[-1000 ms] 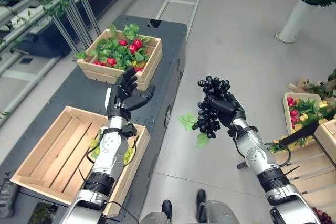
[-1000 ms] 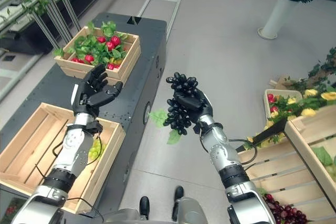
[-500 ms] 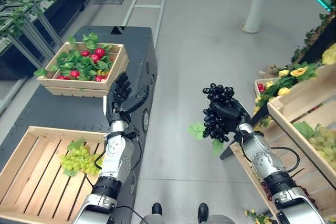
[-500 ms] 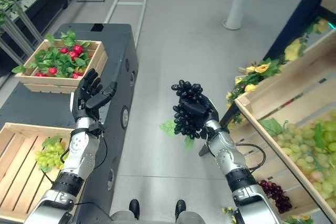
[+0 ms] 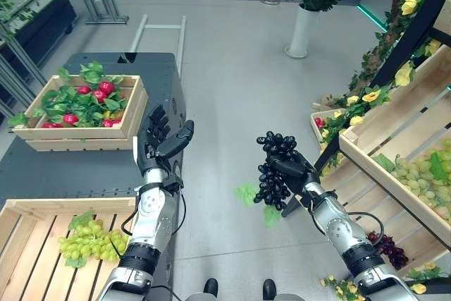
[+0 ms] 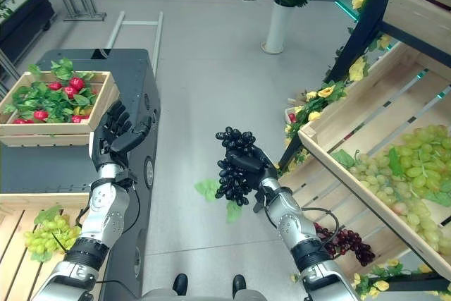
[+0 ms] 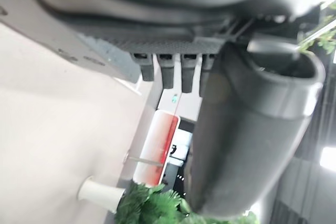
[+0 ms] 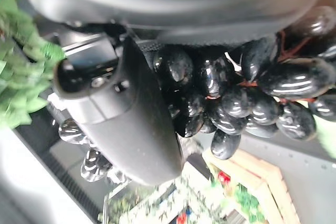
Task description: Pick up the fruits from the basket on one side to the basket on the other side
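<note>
My right hand (image 5: 299, 173) is shut on a bunch of black grapes (image 5: 275, 174) with green leaves, held in the air over the floor between the two sides. The wrist view shows the glossy black grapes (image 8: 236, 103) against the palm with the thumb (image 8: 126, 114) curled over them. My left hand (image 5: 158, 143) is raised, open and holding nothing, above the edge of the dark table (image 5: 84, 167). A bunch of green grapes (image 5: 88, 241) lies in the wooden crate (image 5: 21, 259) at lower left. Sloped wooden crates (image 5: 394, 146) on the right hold more green grapes (image 6: 409, 167).
A second crate (image 5: 81, 114) with red fruit and leaves sits at the table's far end. Dark red grapes (image 6: 342, 241) lie in the lower right crate. A small box (image 5: 328, 121) of fruit and yellow flowers stands on the floor by the rack, and a white planter (image 5: 299, 29) farther back.
The camera has swung right, bringing the right-hand rack further into view. My right hand still holds the black grapes, now closer to that rack. My left hand stays raised and open.
</note>
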